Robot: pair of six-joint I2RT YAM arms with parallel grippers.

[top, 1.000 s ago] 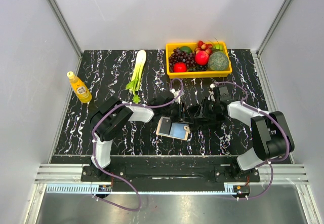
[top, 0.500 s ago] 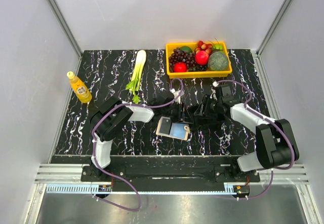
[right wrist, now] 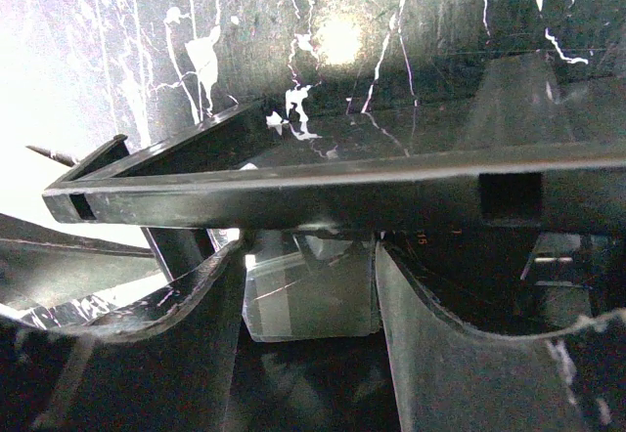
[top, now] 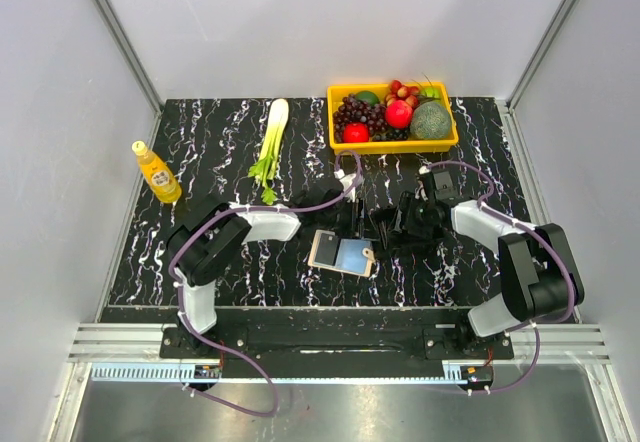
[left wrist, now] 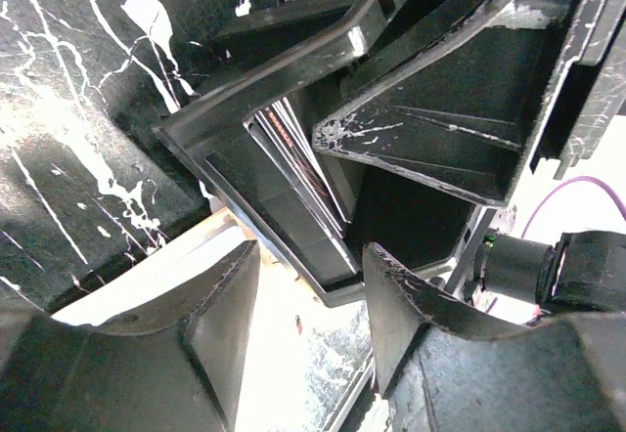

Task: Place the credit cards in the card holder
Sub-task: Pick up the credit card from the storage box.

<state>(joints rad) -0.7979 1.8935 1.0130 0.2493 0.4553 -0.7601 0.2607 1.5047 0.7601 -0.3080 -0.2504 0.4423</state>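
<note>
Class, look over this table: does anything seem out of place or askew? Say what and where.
The card holder lies open, skewed to the table edge. The celery lies loose beside the fruit tray. Nothing looks spilled or damaged.

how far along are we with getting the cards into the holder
Early. Done: the card holder lies open on the table; I see no card in it. In hand: left fingers and right fingers meet at a black case with the cards inside. Left: take cards out, slot them into the holder.
</note>
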